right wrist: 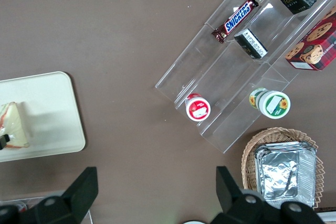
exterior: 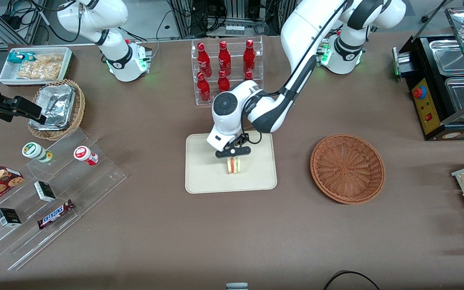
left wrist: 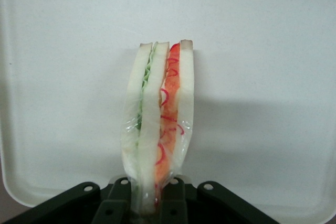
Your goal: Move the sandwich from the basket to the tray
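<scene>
The sandwich (exterior: pixel 233 165), a small wedge of white bread with red-orange and green filling, is over the cream tray (exterior: pixel 204 177), at or just above its surface. My left gripper (exterior: pixel 233 158) is directly above the tray and shut on the sandwich's upper corner. In the left wrist view the black fingers (left wrist: pixel 118 203) pinch the wrapped sandwich (left wrist: pixel 157 124) with the tray (left wrist: pixel 273 77) under it. The sandwich (right wrist: pixel 13 124) also shows on the tray (right wrist: pixel 52 114) in the right wrist view. The reddish-brown basket (exterior: pixel 347 168) stands beside the tray toward the working arm's end and holds nothing.
A clear rack of red bottles (exterior: pixel 226 64) stands farther from the front camera than the tray. A tiered acrylic stand (exterior: pixel 46 193) with snacks, a tan basket with a foil container (exterior: pixel 56 108) and a white snack bin (exterior: pixel 34 66) lie toward the parked arm's end. A black food warmer (exterior: pixel 445 88) stands at the working arm's end.
</scene>
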